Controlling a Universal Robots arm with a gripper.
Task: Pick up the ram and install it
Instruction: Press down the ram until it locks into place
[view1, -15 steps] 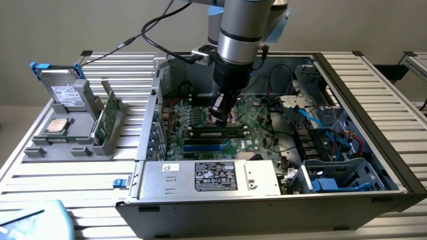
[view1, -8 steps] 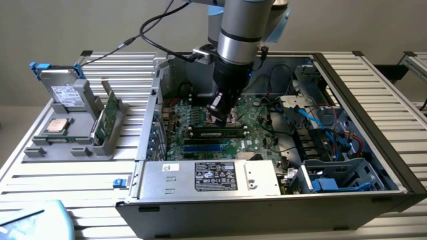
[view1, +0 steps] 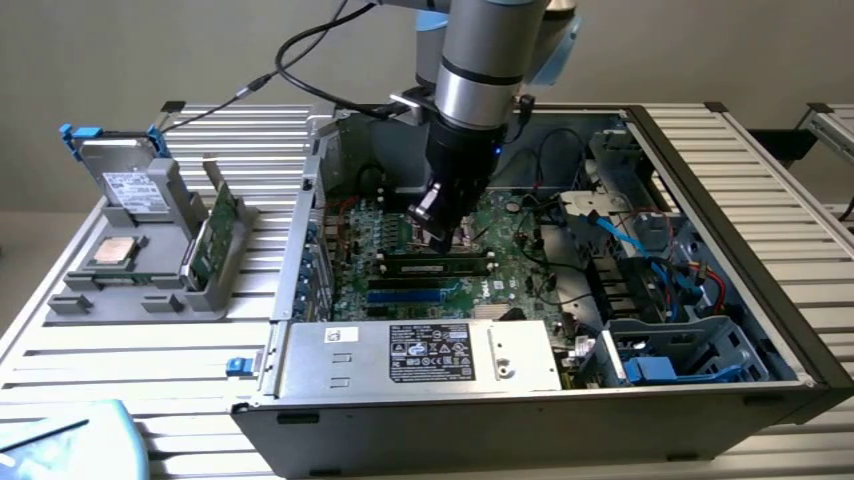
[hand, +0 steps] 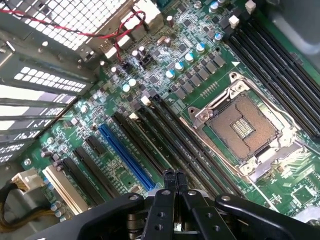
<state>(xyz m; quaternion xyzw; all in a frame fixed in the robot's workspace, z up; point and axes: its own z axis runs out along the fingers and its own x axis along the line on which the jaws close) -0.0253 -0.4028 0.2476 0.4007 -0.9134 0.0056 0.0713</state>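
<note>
Ram (view1: 430, 266) lies seated in black slot on motherboard (view1: 521, 250), mid-case, we note. Near side: power supply (view1: 420, 355). Just above ram, we see gripper (view1: 437, 240), fingers (hand: 172, 182) pressed together, holding nothing. Far left, outside case (view1: 747, 190): grey tray (view1: 147, 260) with green card (view1: 210, 240).

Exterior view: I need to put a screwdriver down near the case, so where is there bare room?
The ribbed metal table is bare between the grey parts holder and the silver power supply. Another free strip lies at that view's right, past the black computer case wall. Inside the case it is crowded: green motherboard, cables, and the shut end effector.
</note>
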